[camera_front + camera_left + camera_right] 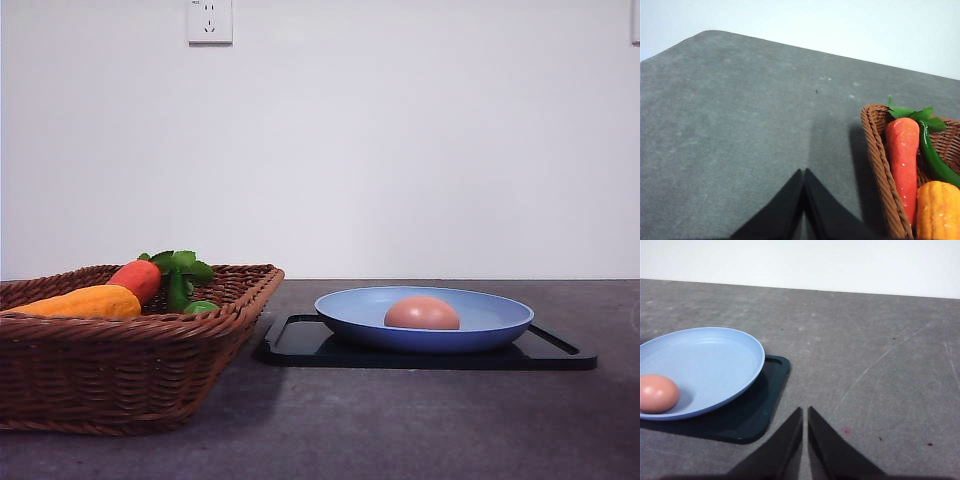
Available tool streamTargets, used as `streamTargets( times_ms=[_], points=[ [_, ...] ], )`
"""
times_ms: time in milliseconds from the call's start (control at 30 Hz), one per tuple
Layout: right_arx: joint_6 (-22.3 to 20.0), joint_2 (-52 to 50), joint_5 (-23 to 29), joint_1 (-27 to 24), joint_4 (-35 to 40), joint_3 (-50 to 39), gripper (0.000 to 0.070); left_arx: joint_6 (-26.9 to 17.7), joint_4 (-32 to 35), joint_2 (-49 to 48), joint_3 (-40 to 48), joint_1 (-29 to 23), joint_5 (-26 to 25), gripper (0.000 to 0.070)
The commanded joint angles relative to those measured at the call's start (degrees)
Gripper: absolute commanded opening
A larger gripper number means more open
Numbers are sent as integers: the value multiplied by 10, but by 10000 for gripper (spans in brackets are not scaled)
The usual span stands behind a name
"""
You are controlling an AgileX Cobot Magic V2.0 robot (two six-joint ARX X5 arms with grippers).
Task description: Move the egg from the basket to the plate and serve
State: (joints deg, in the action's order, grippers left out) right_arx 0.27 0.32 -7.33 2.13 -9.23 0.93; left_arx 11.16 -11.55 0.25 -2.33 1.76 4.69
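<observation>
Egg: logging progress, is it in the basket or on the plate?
On the plate: the egg lies in its middle, apart from the basket.

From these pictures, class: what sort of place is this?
Probably an indoor test bench staged as a kitchen: a bare grey tabletop, a blank white wall with a power socket, and toy-like vegetables in a brown wicker basket.

A staged test bench, probably in a lab rather than a home kitchen: a dark grey, scuffed surface runs up to a bare white wall with a single power socket. Plastic-looking toy vegetables fill a wicker basket, and a blue plate sits on a black tray.
</observation>
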Motion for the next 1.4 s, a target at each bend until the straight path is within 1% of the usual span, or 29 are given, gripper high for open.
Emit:
streamTargets(
  times_ms=[0,1367],
  points=[
    [6,-1,0,-1,2,-4,0,0,-5,-1,12,0,0,0],
    [6,-1,0,-1,2,-4,0,0,-5,-1,12,0,0,0]
  ],
)
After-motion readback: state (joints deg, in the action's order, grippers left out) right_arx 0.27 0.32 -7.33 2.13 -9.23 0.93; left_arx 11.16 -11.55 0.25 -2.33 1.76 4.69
